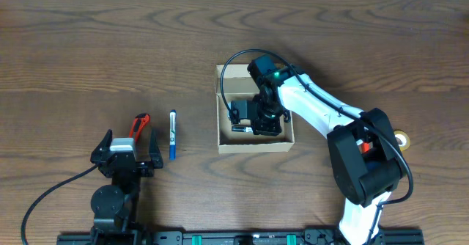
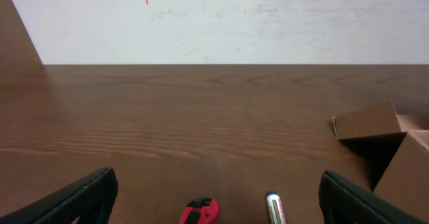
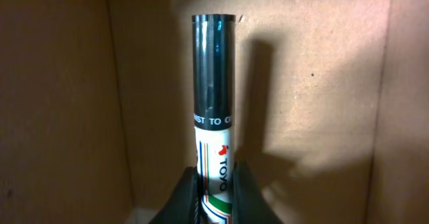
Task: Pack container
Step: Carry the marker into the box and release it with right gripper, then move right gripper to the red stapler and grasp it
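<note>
The box (image 1: 256, 147) sits open at the desk (image 1: 88, 47) centre: probably light, thin card (dents easily), best held by its side walls. Inside, the right jaws clench a marker (image 3: 213, 117); the left jaws gape.

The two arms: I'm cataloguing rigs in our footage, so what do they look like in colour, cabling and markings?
The right arm has white links and black joints, a green light near the wrist and a looping black cable. The left arm is mostly black, with a trailing cable, also black. The left gripper has black fingers.
</note>
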{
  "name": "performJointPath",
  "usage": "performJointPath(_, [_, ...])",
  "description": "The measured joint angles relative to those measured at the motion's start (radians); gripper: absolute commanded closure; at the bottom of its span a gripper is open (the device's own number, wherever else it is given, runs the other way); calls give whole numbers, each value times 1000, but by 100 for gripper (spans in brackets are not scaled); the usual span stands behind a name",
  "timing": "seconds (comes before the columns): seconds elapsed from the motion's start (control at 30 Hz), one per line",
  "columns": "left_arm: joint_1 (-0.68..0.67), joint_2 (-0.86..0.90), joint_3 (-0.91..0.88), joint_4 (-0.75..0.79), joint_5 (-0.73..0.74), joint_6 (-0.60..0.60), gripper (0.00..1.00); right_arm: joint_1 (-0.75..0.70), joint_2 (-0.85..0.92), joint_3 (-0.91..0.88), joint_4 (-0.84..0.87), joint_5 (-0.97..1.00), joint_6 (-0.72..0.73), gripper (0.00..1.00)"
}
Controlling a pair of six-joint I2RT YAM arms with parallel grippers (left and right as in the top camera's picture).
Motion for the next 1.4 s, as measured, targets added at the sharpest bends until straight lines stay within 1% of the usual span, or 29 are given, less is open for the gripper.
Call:
performJointPath(0.07, [0,0,0,0,0,0,5,0,0,0,0,-2,0,69])
performJointPath(0.17, [0,0,0,0,0,0,5,0,0,0,0,-3,0,65])
performJointPath(0.3, [0,0,0,0,0,0,5,0,0,10,-14,-4,17,65])
performJointPath(0.4, [0,0,0,0,0,0,5,0,-3,51,-51,-8,42,63])
performJointPath(0.47, [0,0,0,0,0,0,5,0,-13,86,-66,-14,64,60])
performJointPath(0.5, [0,0,0,0,0,0,5,-2,-22,105,-71,-18,82,57])
performJointPath(0.57, [0,0,0,0,0,0,4,-9,-56,153,-76,-24,162,39])
performJointPath(0.6, [0,0,0,0,0,0,5,-16,-78,176,-75,-26,207,36])
performJointPath(0.63, [0,0,0,0,0,0,5,-23,-94,192,-75,-26,234,39])
performJointPath(0.67, [0,0,0,0,0,0,5,-39,-125,214,-77,-24,305,40])
performJointPath(0.7, [0,0,0,0,0,0,4,-55,-150,229,-77,-24,350,32])
performJointPath(0.73, [0,0,0,0,0,0,4,-80,-183,245,-78,-16,414,28])
performJointPath(0.77, [0,0,0,0,0,0,5,-111,-212,253,-78,-5,481,22])
performJointPath(0.87, [0,0,0,0,0,0,4,-226,-266,259,-106,53,652,12])
performJointPath(0.9, [0,0,0,0,0,0,5,-315,-285,259,-121,91,729,13])
performJointPath(1.0, [0,0,0,0,0,0,5,-457,-291,259,-171,121,811,22])
performJointPath(1.07, [0,0,0,0,0,0,5,-564,-291,259,-259,134,860,25])
performJointPath(1.13, [0,0,0,0,0,0,5,-662,-291,258,-360,143,889,23])
performJointPath(1.23, [0,0,0,0,0,0,4,-745,-291,258,-497,179,927,20])
performJointPath(1.4, [0,0,0,0,0,0,5,-763,-322,210,-502,229,966,17])
